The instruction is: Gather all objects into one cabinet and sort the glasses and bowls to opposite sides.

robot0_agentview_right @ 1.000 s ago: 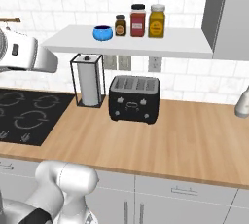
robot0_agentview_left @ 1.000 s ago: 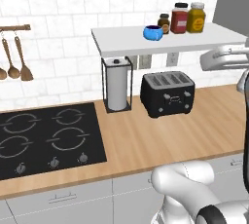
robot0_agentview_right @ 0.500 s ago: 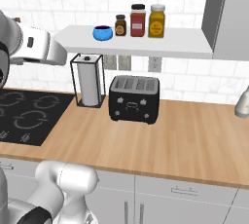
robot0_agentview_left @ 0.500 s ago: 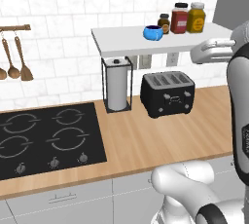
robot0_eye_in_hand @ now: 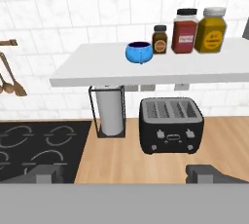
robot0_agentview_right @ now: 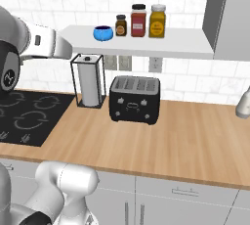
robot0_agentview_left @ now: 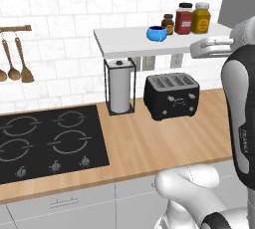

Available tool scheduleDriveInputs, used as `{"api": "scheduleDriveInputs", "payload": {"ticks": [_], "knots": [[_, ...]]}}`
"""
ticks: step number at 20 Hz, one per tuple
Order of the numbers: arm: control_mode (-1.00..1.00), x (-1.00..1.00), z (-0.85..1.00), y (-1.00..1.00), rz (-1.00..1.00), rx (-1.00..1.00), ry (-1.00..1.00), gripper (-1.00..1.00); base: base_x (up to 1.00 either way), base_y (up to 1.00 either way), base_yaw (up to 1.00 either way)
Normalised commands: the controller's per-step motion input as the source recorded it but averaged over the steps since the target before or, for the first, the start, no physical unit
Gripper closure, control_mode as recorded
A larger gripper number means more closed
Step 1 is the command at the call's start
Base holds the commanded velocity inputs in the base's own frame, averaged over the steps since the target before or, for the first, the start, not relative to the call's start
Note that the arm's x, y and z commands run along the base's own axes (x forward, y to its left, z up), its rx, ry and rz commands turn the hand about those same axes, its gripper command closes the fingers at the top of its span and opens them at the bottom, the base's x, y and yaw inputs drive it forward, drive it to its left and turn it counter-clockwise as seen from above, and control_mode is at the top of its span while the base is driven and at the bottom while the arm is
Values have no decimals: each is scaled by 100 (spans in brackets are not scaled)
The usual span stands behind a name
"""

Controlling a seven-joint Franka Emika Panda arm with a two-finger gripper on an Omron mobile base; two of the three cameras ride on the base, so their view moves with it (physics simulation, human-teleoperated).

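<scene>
— From where do we look?
— Our two base views look forward and down from behind, left and right, sharing the toaster (robot0_agentview_left: 172,95), the tiled-wall shelf (robot0_agentview_right: 146,43) and the counter (robot0_agentview_right: 185,146).
— And our hand view?
— It faces the same shelf (robot0_eye_in_hand: 146,67) head-on, from well back.

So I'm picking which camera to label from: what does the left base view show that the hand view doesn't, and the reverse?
Left base view alone: the robot's white arm and white drawer fronts under the wooden counter. Hand view alone: the open gripper, its dark fingertips wide apart. Both share the small glossy blue bowl and three lidded jars on the white tile-backed shelf, the black toaster, paper towel roll, black hob and hanging wooden spoons.
</scene>
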Motion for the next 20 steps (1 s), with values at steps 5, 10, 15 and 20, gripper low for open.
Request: {"api": "scheduleDriveInputs", "payload": {"ticks": [5, 10, 15, 20], "knots": [[-100, 52, 0, -1, 0, 0, 0, -100, 0, 0, 0], [-100, 43, 0, 0, 0, 0, 0, -100, 0, 0, 0], [-100, 29, 0, 0, 0, 0, 0, -100, 0, 0, 0], [-100, 28, 0, 0, 0, 0, 0, -100, 0, 0, 0]]}}
